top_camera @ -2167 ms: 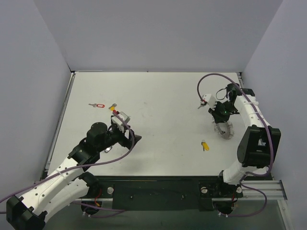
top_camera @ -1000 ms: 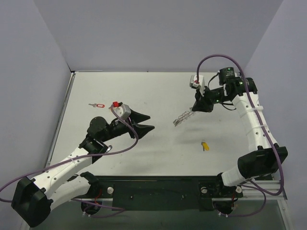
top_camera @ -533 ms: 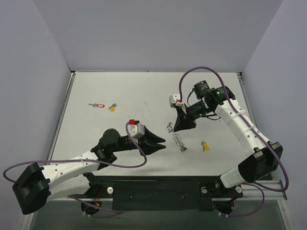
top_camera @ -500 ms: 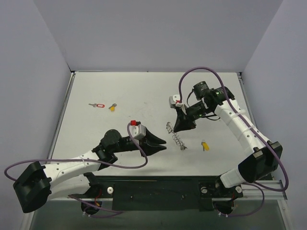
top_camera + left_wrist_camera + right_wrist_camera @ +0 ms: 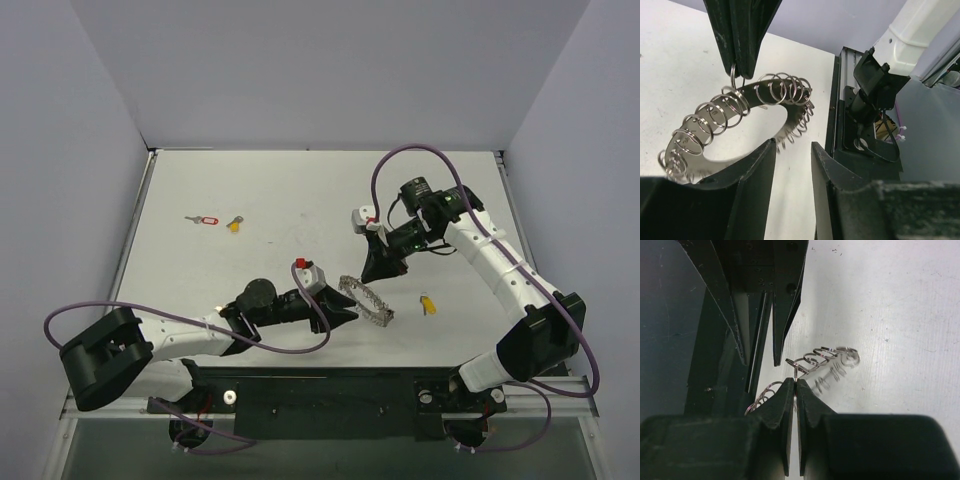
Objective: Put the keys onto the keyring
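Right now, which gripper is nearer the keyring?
Right. The right gripper is shut on one link of the keyring, so it is touching it. The left gripper sits just short of the loop's near side, jaws apart, gripping nothing.

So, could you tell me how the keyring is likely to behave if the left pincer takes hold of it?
The keyring will probably be stiff: it keeps its open loop shape as it hangs from the one link pinched by the right pincer. The whole loop would likely shift and swing when touched. It looks light, being thin wire, though that is a guess.
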`<action>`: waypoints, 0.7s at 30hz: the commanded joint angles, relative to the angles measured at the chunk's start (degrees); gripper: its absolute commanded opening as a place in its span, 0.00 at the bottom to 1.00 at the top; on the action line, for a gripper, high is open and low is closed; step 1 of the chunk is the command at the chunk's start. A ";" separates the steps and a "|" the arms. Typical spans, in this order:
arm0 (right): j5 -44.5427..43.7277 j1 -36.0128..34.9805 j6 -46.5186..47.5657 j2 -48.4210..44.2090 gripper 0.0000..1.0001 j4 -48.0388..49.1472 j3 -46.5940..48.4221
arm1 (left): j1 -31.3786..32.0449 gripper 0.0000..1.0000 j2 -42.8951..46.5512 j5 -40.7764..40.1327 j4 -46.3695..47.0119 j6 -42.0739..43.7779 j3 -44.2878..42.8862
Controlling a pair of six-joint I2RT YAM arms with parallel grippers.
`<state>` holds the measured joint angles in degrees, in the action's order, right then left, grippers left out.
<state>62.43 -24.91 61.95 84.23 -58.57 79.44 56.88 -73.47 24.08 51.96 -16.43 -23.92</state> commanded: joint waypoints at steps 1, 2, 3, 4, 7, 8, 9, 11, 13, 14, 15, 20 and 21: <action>4.45 -0.41 1.77 -0.64 0.00 -1.55 -0.25 | 1.82 0.45 -0.09 -5.70 8.06 -1.06 -0.95; 4.45 -0.49 1.94 -0.73 0.00 -1.55 -0.51 | 1.83 0.47 -0.18 -6.66 8.93 -1.06 -0.60; 4.36 -0.41 1.94 -0.73 0.00 -1.64 -0.51 | 2.09 0.49 -0.35 -7.37 9.29 -1.06 -0.43; 4.36 -0.41 2.03 -0.64 0.00 -1.64 -0.60 | 2.27 0.50 -0.53 -7.55 10.16 -1.06 -0.25; 4.45 -0.41 2.03 -0.55 0.00 -1.64 -0.69 | 2.18 0.52 -1.76 -8.17 11.93 -1.68 -0.16; 4.36 -0.41 2.03 -0.55 0.00 -1.73 -0.60 | 2.18 0.52 -2.20 -8.52 12.80 -1.85 -0.16; 4.45 -0.41 2.03 -0.73 0.00 -1.73 -0.69 | 2.18 0.54 -2.72 -8.69 13.25 -2.03 -0.25; 4.36 -0.41 2.12 -0.73 0.00 -1.73 -0.78 | 2.18 0.58 -3.08 -10.01 13.60 -2.38 -0.42; 4.36 -0.41 2.12 -0.47 0.00 -1.73 -0.86 | 2.35 0.61 -2.73 -11.67 14.04 -1.95 -0.34; 4.62 -0.41 2.03 -0.47 0.00 -1.73 -0.78 | 2.44 0.61 -2.56 -12.90 14.04 -1.51 -0.16; 4.63 -0.41 2.12 -0.47 0.00 -1.73 -0.95 | 2.44 0.62 -2.21 -13.44 13.78 -1.24 -0.16; 4.63 -0.58 2.21 -0.20 0.00 -1.73 -1.13 | 2.53 0.63 -0.62 -15.46 13.95 0.51 0.72; 4.63 -0.58 2.21 -0.12 0.00 -1.64 -1.13 | 2.53 0.63 -0.53 -15.38 14.39 0.52 0.81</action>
<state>62.61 -24.99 63.09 84.23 -58.59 78.54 59.18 -76.05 10.83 61.28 -17.28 -23.73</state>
